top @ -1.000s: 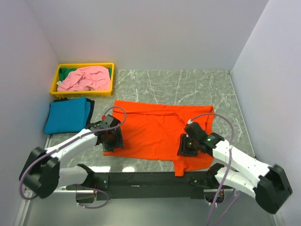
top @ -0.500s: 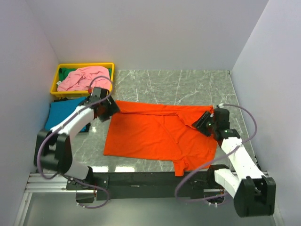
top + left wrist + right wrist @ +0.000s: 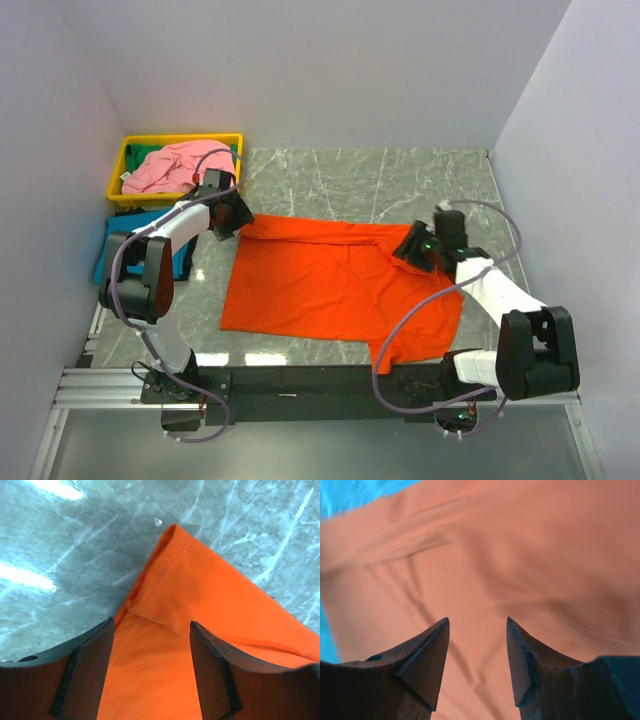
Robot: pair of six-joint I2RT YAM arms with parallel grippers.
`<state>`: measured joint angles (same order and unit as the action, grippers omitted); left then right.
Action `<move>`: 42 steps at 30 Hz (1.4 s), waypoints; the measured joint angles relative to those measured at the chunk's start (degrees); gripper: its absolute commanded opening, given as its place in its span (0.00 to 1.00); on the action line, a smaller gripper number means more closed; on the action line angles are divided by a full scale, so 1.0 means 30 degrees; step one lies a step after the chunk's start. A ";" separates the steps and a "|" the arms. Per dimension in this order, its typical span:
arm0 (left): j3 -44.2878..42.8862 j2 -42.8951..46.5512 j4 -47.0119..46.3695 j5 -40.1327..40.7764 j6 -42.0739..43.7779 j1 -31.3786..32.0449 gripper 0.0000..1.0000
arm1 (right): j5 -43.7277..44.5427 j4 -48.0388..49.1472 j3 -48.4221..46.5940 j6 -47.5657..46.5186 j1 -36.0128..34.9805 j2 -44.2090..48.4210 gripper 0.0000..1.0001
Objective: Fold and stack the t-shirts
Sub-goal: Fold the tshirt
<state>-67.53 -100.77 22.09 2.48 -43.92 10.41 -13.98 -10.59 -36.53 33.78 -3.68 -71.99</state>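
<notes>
Now, with the bright orange cloth t-shirt (image 3: 330, 285) lying flat mid-way across the desk (image 3: 420, 180), the left end effector (image 3: 151, 630) and right end effector (image 3: 476, 622) are hovering spread-jawed near its far corners, so both should be pinching the hem together before folding evenly.

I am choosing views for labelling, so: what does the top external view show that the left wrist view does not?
Only top external: the yellow tray holding the pink shirt, the teal shirt, the right gripper. Only left wrist: the small fold at the corner of the orange shirt, between the open jaws. Both: orange shirt, marble table, left gripper.
</notes>
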 measured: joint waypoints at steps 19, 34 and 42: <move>-0.0022 0.3060 0.0947 0.3781 0.3228 0.0918 0.70 | 0.8014 -0.3337 -0.6717 -0.6120 -0.7410 -0.7293 0.45; -0.0022 0.3016 0.1013 0.3978 0.3439 0.0896 0.70 | 1.0856 -0.4197 -0.7817 -0.7555 -0.7475 -0.9500 0.42; -0.0022 0.2943 0.1020 0.3978 0.3453 0.0896 0.70 | 1.1395 -0.4845 -0.8327 -0.8043 -0.7475 -0.9843 0.08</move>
<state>-67.59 -91.94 25.15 14.41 -33.56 13.10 20.21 -25.12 -61.52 9.65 -26.11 -101.51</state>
